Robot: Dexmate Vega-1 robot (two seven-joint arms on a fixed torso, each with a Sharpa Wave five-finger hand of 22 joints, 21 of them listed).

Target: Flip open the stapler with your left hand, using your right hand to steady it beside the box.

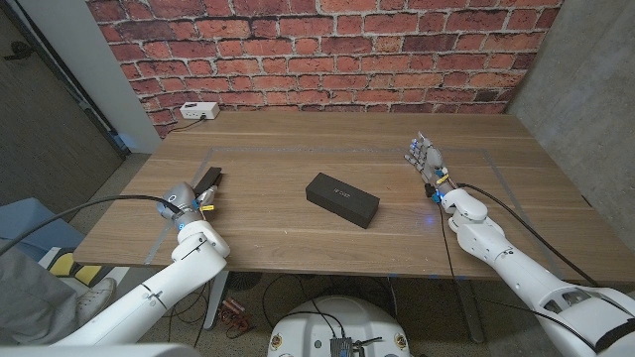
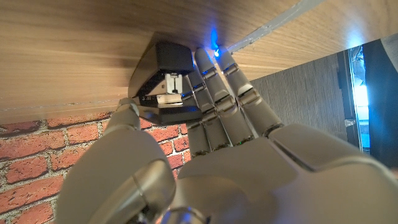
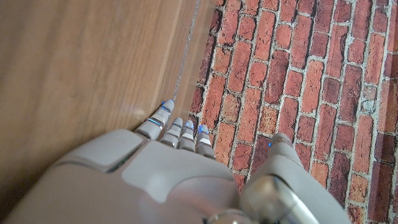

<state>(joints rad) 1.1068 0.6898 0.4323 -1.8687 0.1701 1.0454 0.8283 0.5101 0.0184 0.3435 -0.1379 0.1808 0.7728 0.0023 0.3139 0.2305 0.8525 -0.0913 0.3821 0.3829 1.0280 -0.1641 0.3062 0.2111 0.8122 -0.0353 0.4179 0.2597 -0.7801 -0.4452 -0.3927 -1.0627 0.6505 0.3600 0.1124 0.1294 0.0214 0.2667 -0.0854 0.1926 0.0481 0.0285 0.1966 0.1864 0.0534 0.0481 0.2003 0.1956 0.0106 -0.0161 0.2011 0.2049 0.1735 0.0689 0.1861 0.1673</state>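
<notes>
The black stapler (image 1: 208, 179) lies near the table's left edge, far to the left of the flat black box (image 1: 342, 199) in the middle. My left hand (image 1: 187, 201) is at the stapler's near end. In the left wrist view the stapler (image 2: 165, 62) sits between the fingers (image 2: 217, 87) on one side and the thumb on the other, with pale metal showing between its top and base. My right hand (image 1: 425, 159) stands above the table to the right of the box, fingers spread and pointing level toward the brick wall, holding nothing. The right hand (image 3: 174, 162) is over bare wood.
A white socket block (image 1: 198, 111) sits at the table's back left corner by the brick wall. Grey tape lines (image 1: 298, 149) mark a rectangle on the wooden table (image 1: 298, 248). Grey cloth and a shoe (image 1: 94, 290) show past the table's left front corner.
</notes>
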